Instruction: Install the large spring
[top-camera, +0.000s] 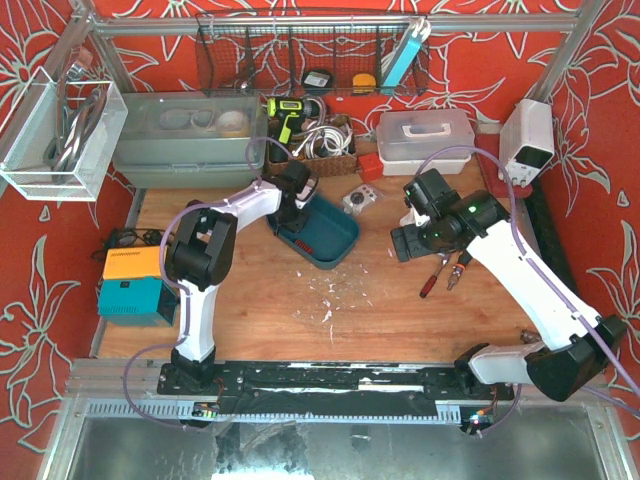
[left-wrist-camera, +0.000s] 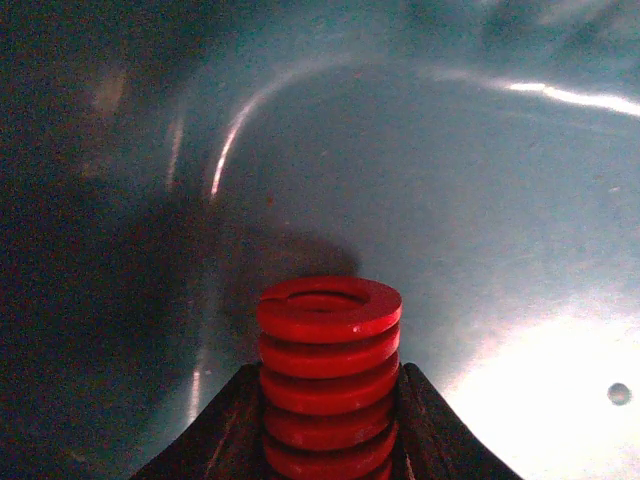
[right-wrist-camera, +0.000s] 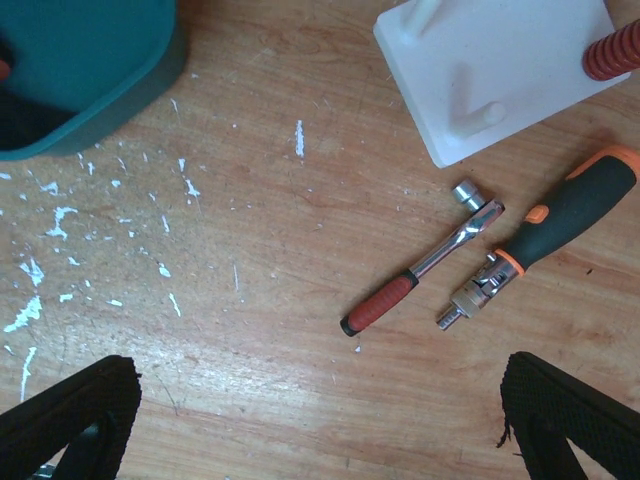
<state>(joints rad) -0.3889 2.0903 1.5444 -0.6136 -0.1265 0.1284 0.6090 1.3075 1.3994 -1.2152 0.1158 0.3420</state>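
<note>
The spring is smooth, glossy red, and the tray around it is shiny teal plastic. The table is matt, scuffed wood flecked white; the ratchet has a bright metal shaft, and the block at one o'clock looks matt white plastic.

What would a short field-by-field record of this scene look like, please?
left gripper: shut on the large red spring, inside the teal bin
right gripper: open, empty, above the wooden table
tools on table: ratchet wrench and screwdriver, side by side
white block: beside the tools; a red coil shows at its corner
task stage: spring gripped, not yet installed
</note>
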